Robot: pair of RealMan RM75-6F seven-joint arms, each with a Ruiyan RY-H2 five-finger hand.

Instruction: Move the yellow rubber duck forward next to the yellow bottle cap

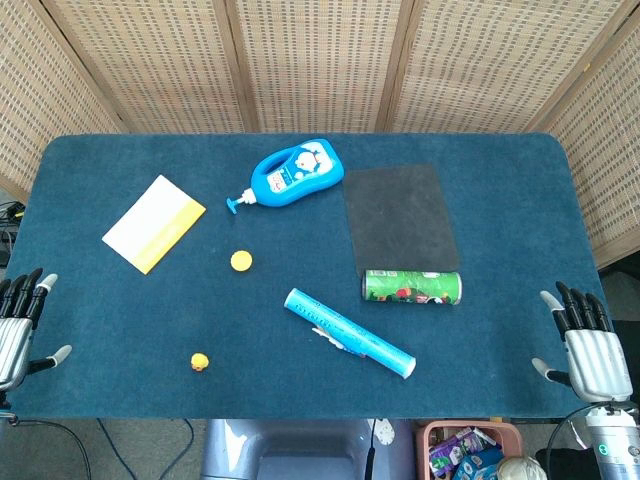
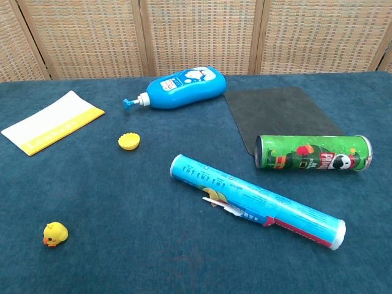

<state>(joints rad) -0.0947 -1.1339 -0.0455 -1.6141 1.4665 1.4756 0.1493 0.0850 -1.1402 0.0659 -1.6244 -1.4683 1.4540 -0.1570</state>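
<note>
The counter (image 1: 90,180) is covered in a dark blue, felt-like cloth with a short nap. The rubber duck (image 1: 200,361), small, rounded and yellow with an orange beak, sits near the front edge toward the left corner, apart from everything else. The bottle cap (image 1: 241,261), a flat yellow disc with a fluted rim, lies farther back and a little to the right, well apart from the duck.

Toward the back edge a glossy blue plastic pump bottle (image 1: 295,174) lies on its side, its nozzle pointing left. To its right a thin, matte black rectangular mat (image 1: 400,217) lies flat. At the mat's front edge rests a green cylindrical chip can (image 1: 411,286) on its side, shiny and printed. A long, blue cylindrical tube (image 1: 348,332) lies diagonally in front of the can, with what looks like a small white object tucked against it, hard to make out. Near the left edge lies a flat white card with a yellow band (image 1: 154,223).

The left hand (image 1: 20,325) hangs at the counter's left front corner, metallic fingers spread and holding nothing. The right hand (image 1: 585,345) sits at the right front corner, fingers likewise apart and empty.
</note>
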